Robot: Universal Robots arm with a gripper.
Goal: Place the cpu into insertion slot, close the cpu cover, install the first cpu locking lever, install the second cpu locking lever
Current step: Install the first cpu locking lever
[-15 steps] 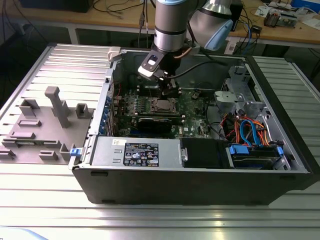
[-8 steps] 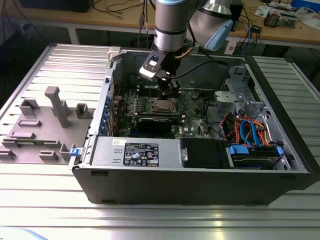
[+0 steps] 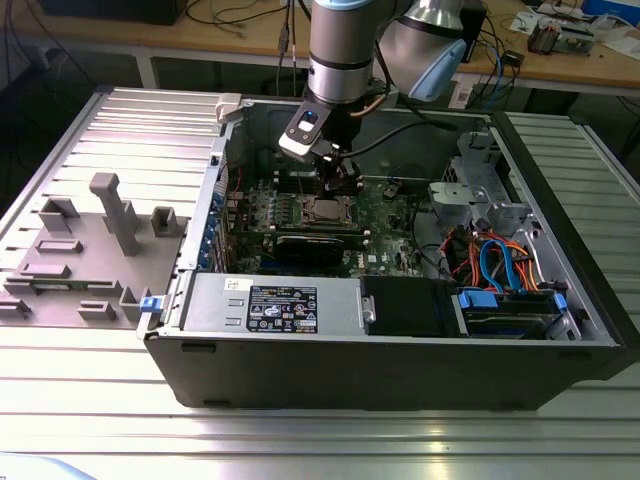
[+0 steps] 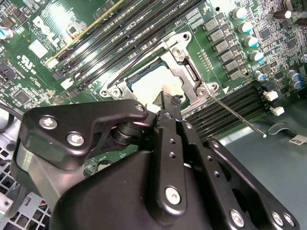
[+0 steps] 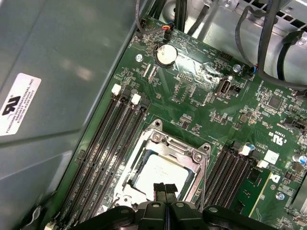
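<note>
Fingers together above cpu; cpu cover down; white label on wall.

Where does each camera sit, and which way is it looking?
Exterior view: off the arm, higher than the open computer case, looking down into it; shows the arm and the gripper.
First wrist view: at the wrist, looking along the gripper down at the cpu framed by the cpu cover; shows the shut fingertips.
Second wrist view: at the wrist, looking past the gripper's black body at the same cpu.
Shared: both wrist views show the cpu, cpu cover and memory slots.
</note>
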